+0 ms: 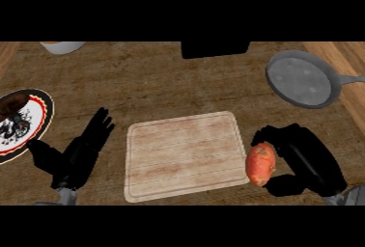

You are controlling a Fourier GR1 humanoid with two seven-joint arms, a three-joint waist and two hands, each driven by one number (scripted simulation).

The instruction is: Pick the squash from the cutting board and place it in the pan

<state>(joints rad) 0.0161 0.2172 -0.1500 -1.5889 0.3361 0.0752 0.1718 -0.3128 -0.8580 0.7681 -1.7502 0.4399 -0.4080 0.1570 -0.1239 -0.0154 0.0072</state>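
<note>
**Squash in right hand, pan far and right of the board**

My right hand was curled round the squash, just off the cutting board's right edge. Its long axis ran near-to-far, roughly parallel to that edge. The pan sat beyond the board's far right corner, well apart. My left hand rested open left of the board. No readable writing or brands.
</note>
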